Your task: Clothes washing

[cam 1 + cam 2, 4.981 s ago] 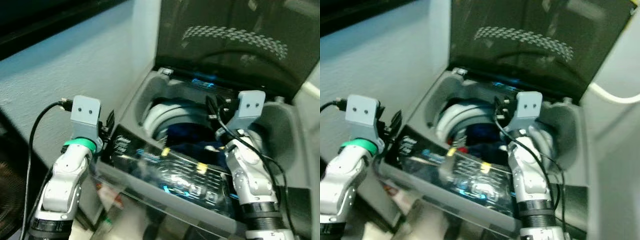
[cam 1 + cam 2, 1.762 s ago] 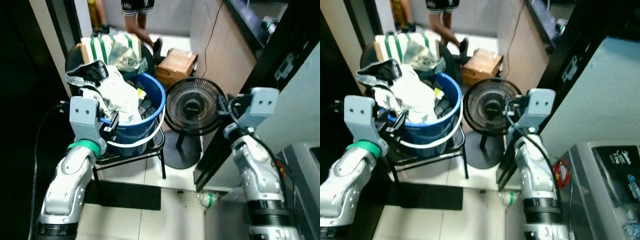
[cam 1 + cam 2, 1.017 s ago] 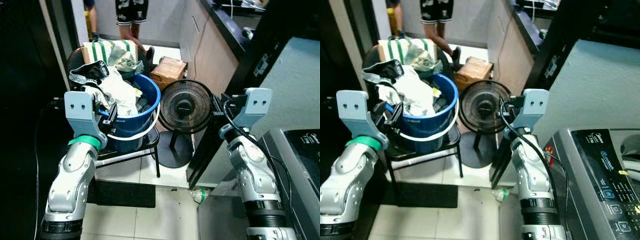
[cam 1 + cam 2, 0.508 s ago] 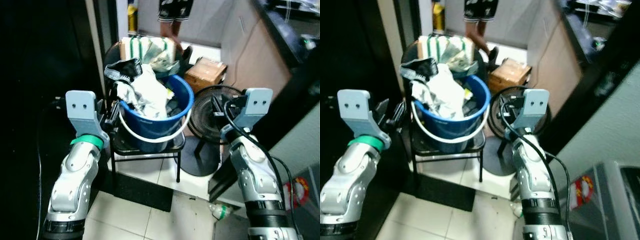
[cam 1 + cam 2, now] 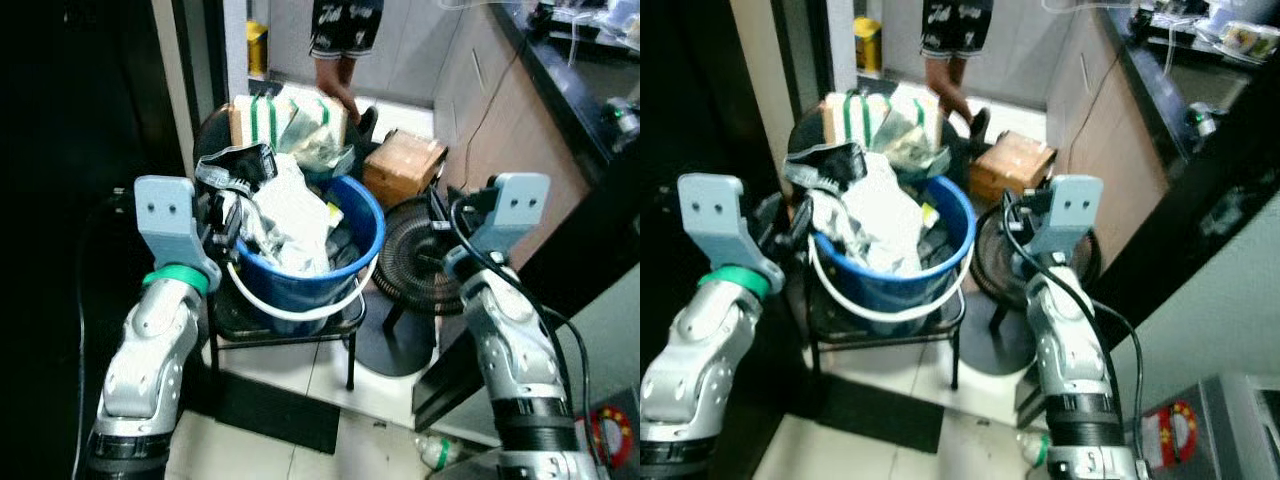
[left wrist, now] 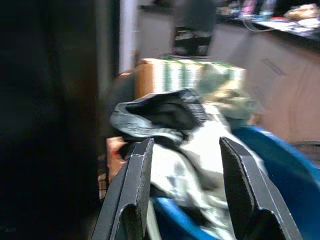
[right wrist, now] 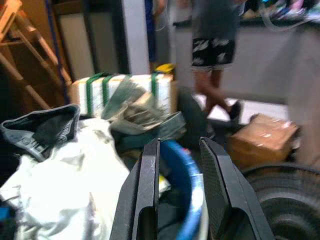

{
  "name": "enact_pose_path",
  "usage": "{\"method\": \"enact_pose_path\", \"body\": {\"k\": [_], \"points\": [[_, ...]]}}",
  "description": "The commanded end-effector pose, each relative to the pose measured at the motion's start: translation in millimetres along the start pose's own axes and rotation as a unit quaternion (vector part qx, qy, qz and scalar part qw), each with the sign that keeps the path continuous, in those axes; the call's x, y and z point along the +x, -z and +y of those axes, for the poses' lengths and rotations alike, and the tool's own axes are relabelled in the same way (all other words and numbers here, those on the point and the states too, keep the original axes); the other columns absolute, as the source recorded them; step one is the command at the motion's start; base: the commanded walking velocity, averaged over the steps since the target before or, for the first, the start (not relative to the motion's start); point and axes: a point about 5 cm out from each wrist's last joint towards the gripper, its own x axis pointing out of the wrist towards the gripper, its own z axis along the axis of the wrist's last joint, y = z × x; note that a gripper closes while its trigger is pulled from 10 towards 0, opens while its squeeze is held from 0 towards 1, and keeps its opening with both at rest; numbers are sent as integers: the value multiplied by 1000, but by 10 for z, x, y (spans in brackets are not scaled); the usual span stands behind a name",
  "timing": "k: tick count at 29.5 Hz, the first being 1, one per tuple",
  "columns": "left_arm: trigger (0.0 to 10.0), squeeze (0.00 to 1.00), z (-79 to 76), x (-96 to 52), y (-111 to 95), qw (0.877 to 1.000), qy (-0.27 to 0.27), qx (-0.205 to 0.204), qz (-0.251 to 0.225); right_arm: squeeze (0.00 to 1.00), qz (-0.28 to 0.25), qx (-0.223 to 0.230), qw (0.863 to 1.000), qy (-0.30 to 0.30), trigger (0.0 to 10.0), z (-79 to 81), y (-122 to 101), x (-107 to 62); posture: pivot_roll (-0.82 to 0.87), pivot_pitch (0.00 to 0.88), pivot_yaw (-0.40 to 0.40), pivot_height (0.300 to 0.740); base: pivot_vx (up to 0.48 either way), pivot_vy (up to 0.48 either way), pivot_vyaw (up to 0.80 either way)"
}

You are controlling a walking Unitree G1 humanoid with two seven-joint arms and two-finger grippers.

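Blue bucket [image 5: 335, 275] heaped with clothes [image 5: 285, 215] on a stool; both wrist views show each gripper parted, empty: left gripper [image 6: 186, 187], right gripper [image 7: 180, 187].

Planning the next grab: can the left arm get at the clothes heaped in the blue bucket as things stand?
Probably yes. The left gripper hangs beside the blue bucket with jaws open, and the clothes pile above the rim with nothing between.

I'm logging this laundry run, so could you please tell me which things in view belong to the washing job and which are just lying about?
Part of the job:
blue bucket
heap of clothes piled in it
left gripper, beside the heap, jaws open
right gripper, jaws open

Just lying about:
floor fan
cardboard box
green-strapped box
plastic bottle
person
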Motion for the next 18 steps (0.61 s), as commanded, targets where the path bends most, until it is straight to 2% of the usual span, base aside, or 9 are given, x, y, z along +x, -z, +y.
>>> {"method": "enact_pose_path", "body": {"k": [1,16,18], "points": [[10000,0,-63,-5,49,1000,11,-7,9,0,10,-11,1000,18,10000,-106,25,-42,25,61,-37,740,345,0,0],[10000,0,-75,-22,59,1000,10,-11,8,0,15,-15,1000,10,10000,-97,42,-53,23,65,-43,740,345,0,0],[10000,0,-79,-18,61,1000,10,-23,9,0,15,-14,1000,11,10000,-103,45,-48,23,65,-43,740,0,0,0]]}}
